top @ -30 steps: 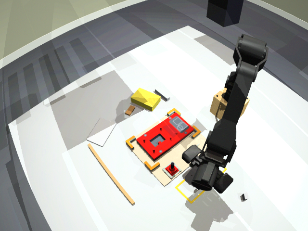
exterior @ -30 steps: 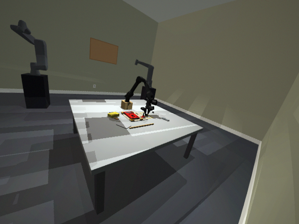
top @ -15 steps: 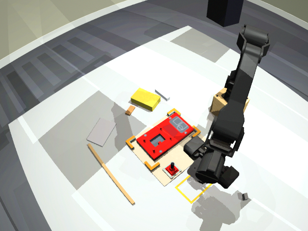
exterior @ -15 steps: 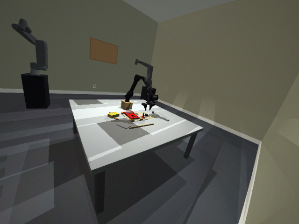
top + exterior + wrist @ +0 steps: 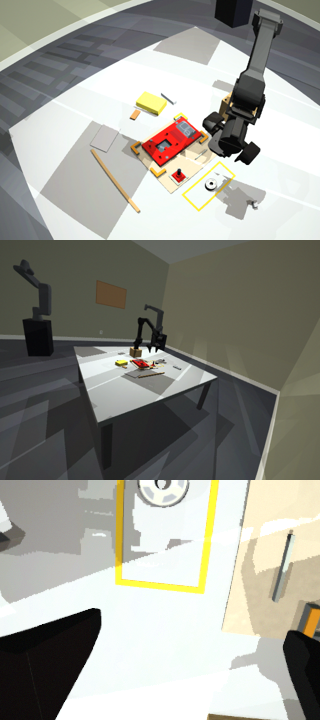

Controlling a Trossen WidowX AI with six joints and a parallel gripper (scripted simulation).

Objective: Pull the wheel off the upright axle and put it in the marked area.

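The white and dark wheel (image 5: 208, 183) (image 5: 162, 499) lies flat on the table inside the yellow outline of the marked area (image 5: 190, 202) (image 5: 160, 587), clear of its lines. The upright dark axle (image 5: 178, 171) stands bare on its small red base, near the corner of the beige board. My gripper (image 5: 153, 352) (image 5: 193, 628) is open, with nothing between its fingers. It hangs well above the table, away from the wheel, and touches nothing. In the top view its fingertips are partly hidden by the gripper body.
A red plate (image 5: 178, 139) sits between orange and yellow corner brackets on the beige board (image 5: 165, 181). A thin metal pin (image 5: 201, 154) (image 5: 284, 570) lies near the board's edge. A yellow block (image 5: 151, 102), a long wooden stick (image 5: 113, 179) and a small grey block (image 5: 254, 204) lie around.
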